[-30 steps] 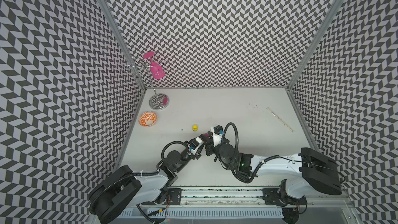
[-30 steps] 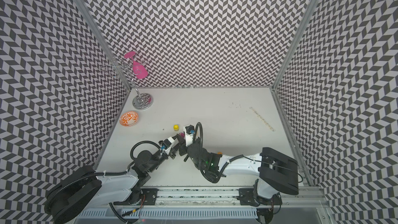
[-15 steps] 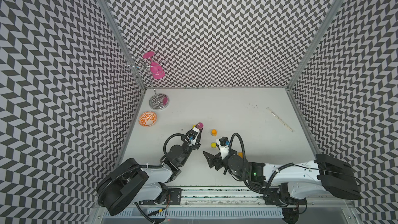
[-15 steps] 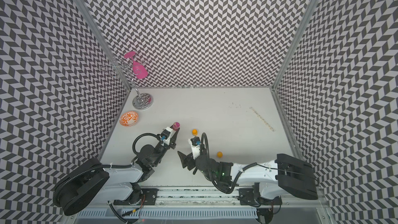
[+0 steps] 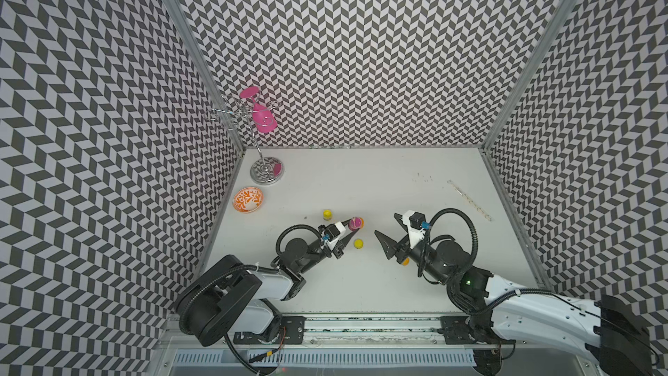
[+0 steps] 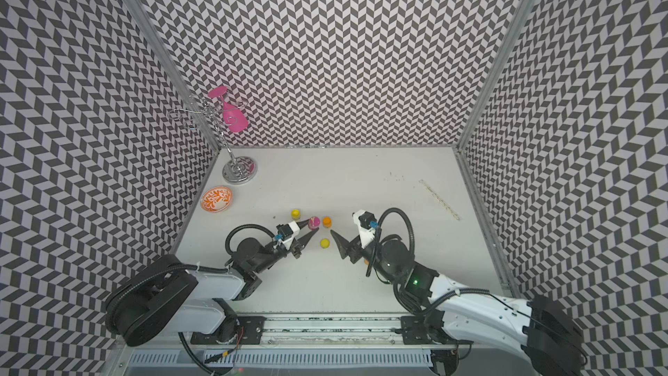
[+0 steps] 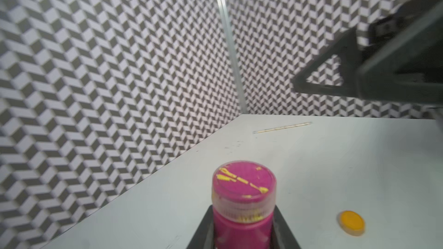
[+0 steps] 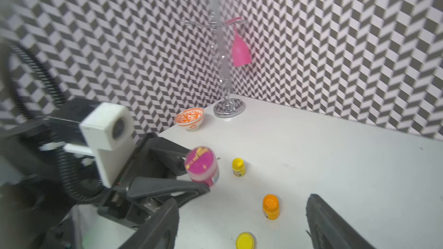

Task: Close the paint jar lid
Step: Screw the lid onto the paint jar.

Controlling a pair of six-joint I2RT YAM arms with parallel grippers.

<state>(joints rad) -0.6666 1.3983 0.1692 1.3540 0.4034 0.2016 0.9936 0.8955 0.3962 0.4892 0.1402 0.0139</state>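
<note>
A magenta paint jar [image 5: 356,223] [image 6: 313,222] stands upright between my left gripper's [image 5: 351,228] [image 7: 243,214] fingers, which are shut on its body. Its clear lid [image 7: 244,183], magenta underneath with yellow smears, sits on top of the jar [image 8: 202,165]; how tight it sits I cannot tell. My right gripper [image 5: 389,231] [image 8: 242,200] is open and empty, apart from the jar, a little to its right.
A yellow jar [image 5: 327,214] and an orange jar [image 6: 327,221] stand close by the magenta one. A loose yellow lid [image 5: 358,243] lies in front, an orange lid [image 5: 405,262] under my right arm. Orange bowl [image 5: 247,200], glass rack [image 5: 266,171] back left; straw [image 5: 469,195] right.
My right gripper was shut at the jar's top against the left gripper; it has opened and drawn away to the right. My left gripper kept the jar and shifted it slightly back.
</note>
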